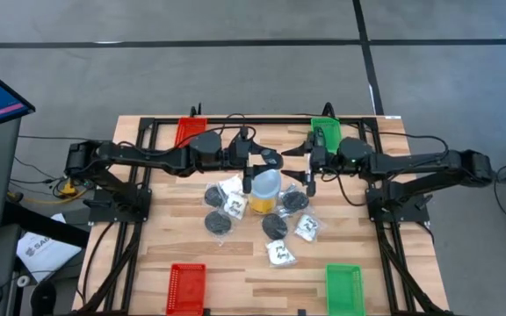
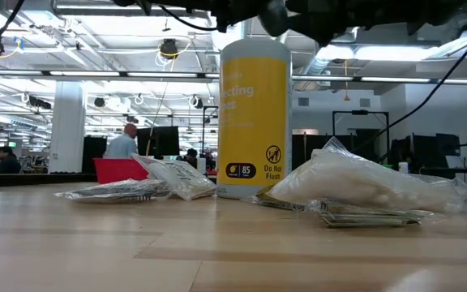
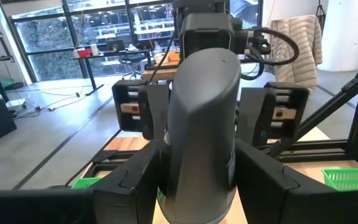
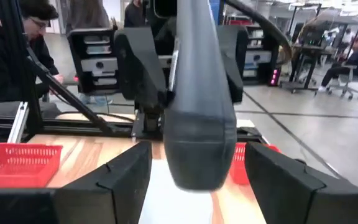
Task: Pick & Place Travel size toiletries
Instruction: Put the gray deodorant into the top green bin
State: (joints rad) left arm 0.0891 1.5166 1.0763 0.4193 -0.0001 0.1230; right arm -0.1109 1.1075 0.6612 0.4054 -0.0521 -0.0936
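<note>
Honestly, looks like a mid-air pass above the middle of the table, right over the yellow jar (image 1: 266, 195). Can see the left gripper (image 3: 197, 186) clamped on a dark grey, bottle-shaped toiletry (image 3: 204, 112), fingers (image 3: 135, 180) snug against both its sides. Can see the right gripper (image 4: 197, 180) facing it from the opposite side, jaws spread wide, flanking the same piece without touching it. So reads as empty-handed on the right, loaded on the left.

Can't tell which way the pass is going, tbh. Either way, seems to be the carry step for this one item, with placing not done yet.

Leaves the rest of the travel size toiletries (image 1: 231, 200) lying on the wood around the jar: clear packets (image 1: 280, 254) with white contents, plus black round pieces (image 1: 275, 226). Doesn't look like anything sits in the red tray (image 1: 187, 288) or the green tray (image 1: 343, 288), though hard to be sure from overhead.

Next move probably calls for one of two things: closing the right jaws squarely on the free end before loosening the left, or pulling the right arm clear and swinging the left toward a tray. Needs care in both cases: tight quarters between the two wrists, and the jar directly below to knock over or catch a drop.
</note>
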